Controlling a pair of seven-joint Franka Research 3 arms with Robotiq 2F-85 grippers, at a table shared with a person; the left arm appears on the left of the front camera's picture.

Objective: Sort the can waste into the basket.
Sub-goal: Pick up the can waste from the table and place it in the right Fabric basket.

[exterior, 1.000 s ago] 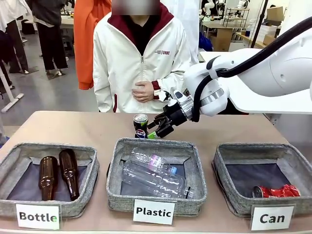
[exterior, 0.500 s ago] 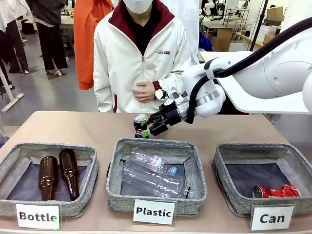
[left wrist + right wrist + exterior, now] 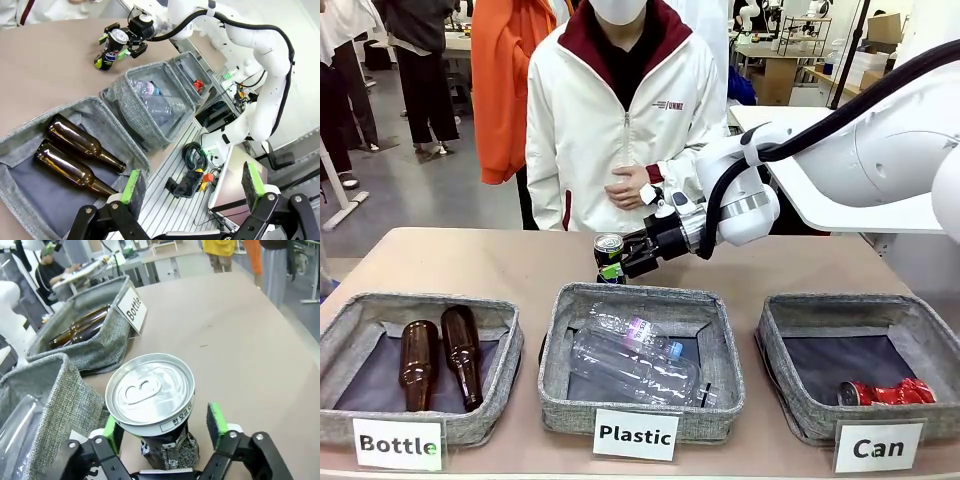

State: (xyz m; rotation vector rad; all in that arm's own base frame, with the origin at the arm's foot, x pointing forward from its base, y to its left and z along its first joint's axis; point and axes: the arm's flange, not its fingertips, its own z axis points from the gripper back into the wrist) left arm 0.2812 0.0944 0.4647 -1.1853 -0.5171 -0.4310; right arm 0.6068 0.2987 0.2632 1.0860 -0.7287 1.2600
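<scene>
The dark Pepsi can [image 3: 608, 248] with a silver top stands upright on the table behind the middle basket. My right gripper [image 3: 618, 264] is closing, one finger on each side of the can. In the right wrist view the can [image 3: 150, 390] sits between the green pads [image 3: 216, 417], with a small gap on one side. The crushed red can [image 3: 886, 392] lies in the front right corner of the "Can" basket [image 3: 790, 418]. My left gripper [image 3: 192, 182] hangs open and holds nothing, above the front edge near the brown bottles.
The "Plastic" basket [image 3: 570, 405] with clear bottles sits just in front of the Pepsi can. The "Bottle" basket [image 3: 480, 425] at the left holds two brown bottles [image 3: 460, 355]. A person in a white jacket [image 3: 600, 130] stands at the far edge, hands held at the waist.
My right gripper has slid left along the table until its fingers straddle the Pepsi can. The can has not moved. The person has shifted slightly to the right.
</scene>
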